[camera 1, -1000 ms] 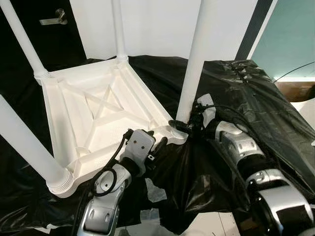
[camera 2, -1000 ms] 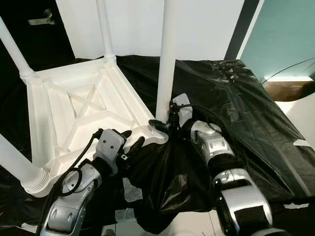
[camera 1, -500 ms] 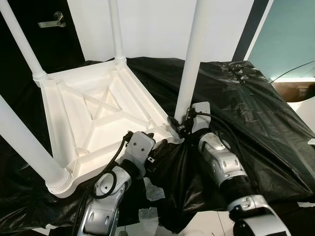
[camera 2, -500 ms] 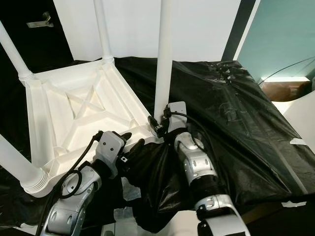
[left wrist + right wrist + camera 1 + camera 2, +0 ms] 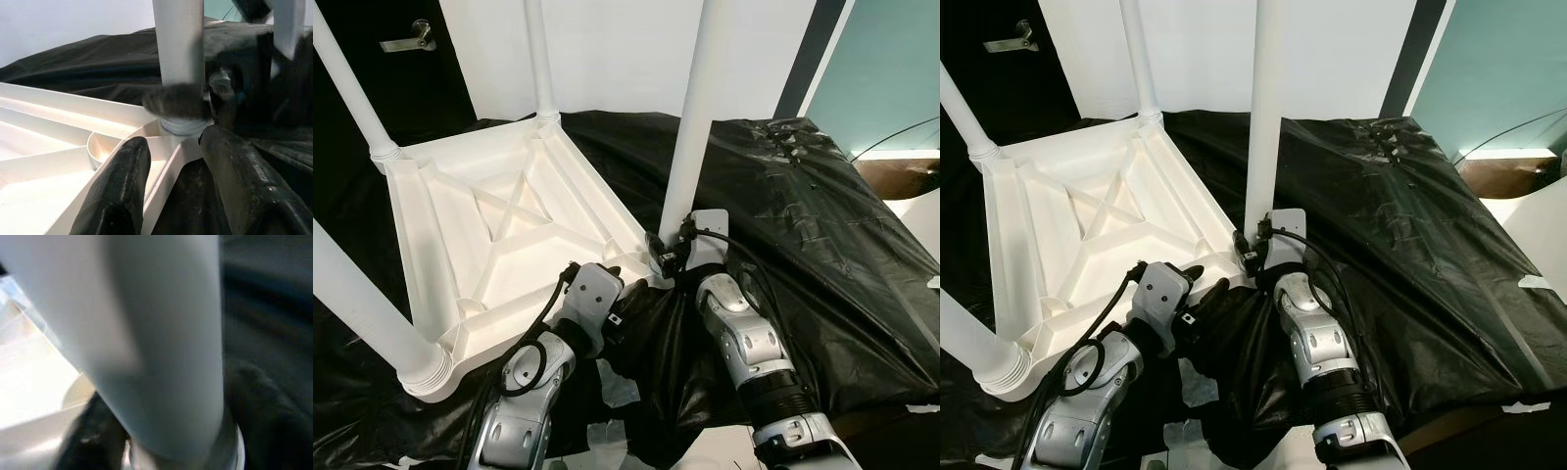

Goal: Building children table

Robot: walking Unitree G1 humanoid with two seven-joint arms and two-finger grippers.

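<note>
The crumpled black plastic sheet (image 5: 822,225) is the largest thing before me, spread under both of my arms and running far off to the right of my right end effector. On it, ahead of and to the left of my left end effector, lies the white plastic children's table (image 5: 499,245), turned upside down so that its ribbed underside with a moulded cross faces up. Four round white plastic legs stand up from its corners. The near-right leg (image 5: 693,117) rises directly in front of my right end effector; the near-left leg (image 5: 362,294) stands well off to the left of my left end effector; the two far legs (image 5: 540,59) stand beyond them, the left one against a black door, the right one against a white wall (image 5: 607,59).

My right end effector (image 5: 664,249) is at the foot of the near-right leg, its fingers set on either side of the leg just above the ribbed collar, grasping it; in the right wrist view the leg (image 5: 156,333) sits very close and blurred.

My left end effector (image 5: 171,156) is released, its two black fingers (image 5: 122,191) parted and straddling the white rim of the table (image 5: 161,171) at the same corner, just beside my right end effector. One finger lies inside the rim, the other outside over the black sheet.
</note>
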